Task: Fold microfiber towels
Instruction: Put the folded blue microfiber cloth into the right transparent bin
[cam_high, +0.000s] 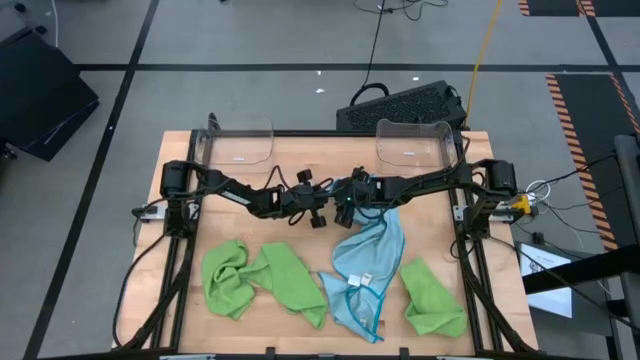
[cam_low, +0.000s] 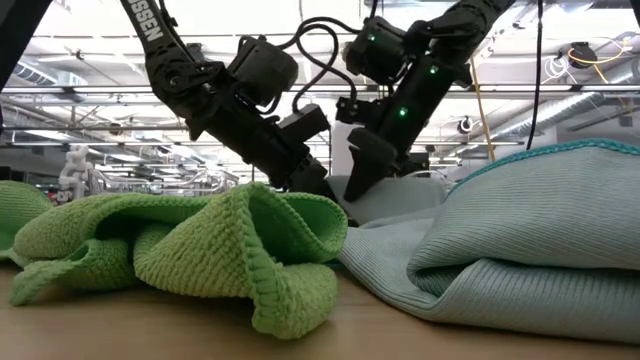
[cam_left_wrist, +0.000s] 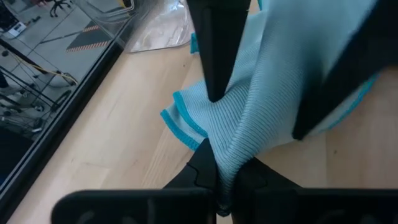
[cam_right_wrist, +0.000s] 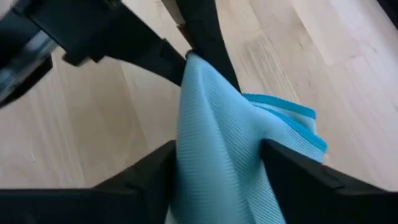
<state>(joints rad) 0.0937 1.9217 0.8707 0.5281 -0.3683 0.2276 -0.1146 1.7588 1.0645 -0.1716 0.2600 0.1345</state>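
While both arms meet mid-table, the left pincer (cam_high: 322, 215) pinches the light blue towel (cam_high: 365, 270) and the right pincer is closing on it. Green towels (cam_high: 262, 280) lie beside it.

bright even overhead light, soft shadows; wrist views blur up close.

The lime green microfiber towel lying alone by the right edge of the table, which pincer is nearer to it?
Right. The right pincer is closing on the light blue towel diagonally up-left of that green towel; the left pincer, also on the blue towel, sits slightly farther left.
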